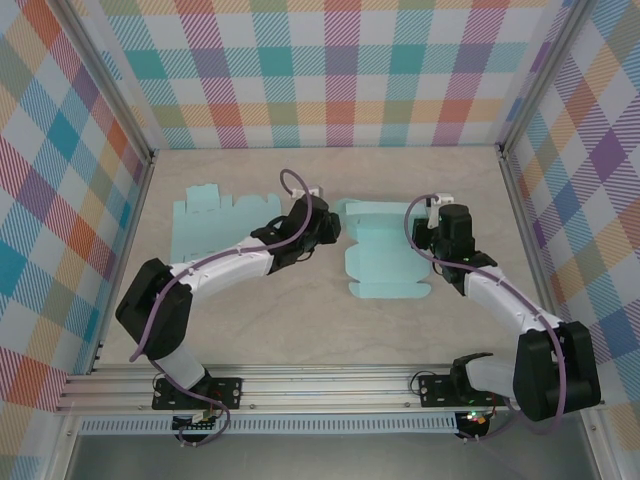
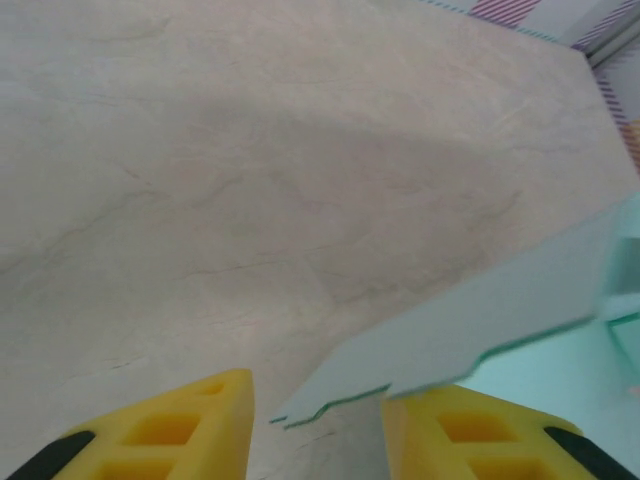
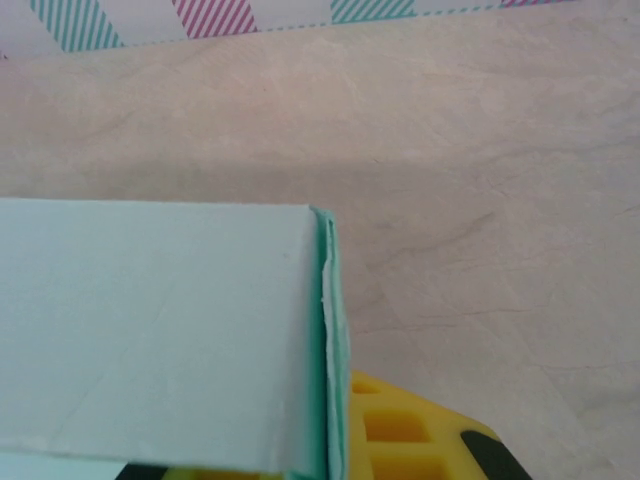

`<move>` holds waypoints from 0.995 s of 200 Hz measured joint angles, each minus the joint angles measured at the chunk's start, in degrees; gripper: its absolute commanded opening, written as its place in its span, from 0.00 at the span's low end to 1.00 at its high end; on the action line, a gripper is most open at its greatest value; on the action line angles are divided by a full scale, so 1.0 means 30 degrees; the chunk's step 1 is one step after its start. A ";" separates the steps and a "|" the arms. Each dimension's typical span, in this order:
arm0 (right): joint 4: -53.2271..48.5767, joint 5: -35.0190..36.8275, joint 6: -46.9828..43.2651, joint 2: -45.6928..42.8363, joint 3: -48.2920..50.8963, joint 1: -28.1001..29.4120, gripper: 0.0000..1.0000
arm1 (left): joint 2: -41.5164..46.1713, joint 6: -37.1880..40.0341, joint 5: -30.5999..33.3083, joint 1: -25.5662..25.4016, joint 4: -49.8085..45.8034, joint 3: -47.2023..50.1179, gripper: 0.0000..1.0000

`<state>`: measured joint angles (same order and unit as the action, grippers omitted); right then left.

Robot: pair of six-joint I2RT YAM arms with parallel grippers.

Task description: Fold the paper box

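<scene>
Yellow fingers point(image 2: 170, 430) of the left gripper point(image 2: 320, 400) stand apart at the bottom of the left wrist view. The notched edge of a pale teal flap point(image 2: 470, 320) hangs over the gap between them, lifted off the table point(image 2: 200, 200). Whether either finger touches the flap cannot be told.

From above, the box point(image 1: 385, 260) lies near the middle of the table point(image 1: 300, 330), a partly opened teal sheet with scalloped edges. The left gripper point(image 1: 335, 228) is at its left edge and the right gripper point(image 1: 430, 240) at its right edge.

The right wrist view shows a raised panel of the box point(image 3: 150, 330) with a sharp fold down its right side. It stands in the mouth of the right gripper, and one yellow finger point(image 3: 400, 440) shows just behind the fold. That gripper is pressed together, pinching the panel.

A second teal sheet point(image 1: 215, 212) lies flat on the table's far left, well apart from the box and beside the left arm's forearm. Both arms rise from a metal rail point(image 1: 330, 385) at the near edge. Plaid walls point(image 1: 340, 70) enclose the table on three sides.
</scene>
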<state>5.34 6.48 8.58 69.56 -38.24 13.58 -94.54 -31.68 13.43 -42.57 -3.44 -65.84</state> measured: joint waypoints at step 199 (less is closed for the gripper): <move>0.0357 -0.0546 0.0000 0.0357 0.0000 0.0036 0.00 | 0.2783 -0.0073 -0.3184 0.0750 0.1705 0.1078 0.74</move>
<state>6.42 4.84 8.58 70.63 -38.24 13.69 -86.19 -31.90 3.88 -40.32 1.67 -62.61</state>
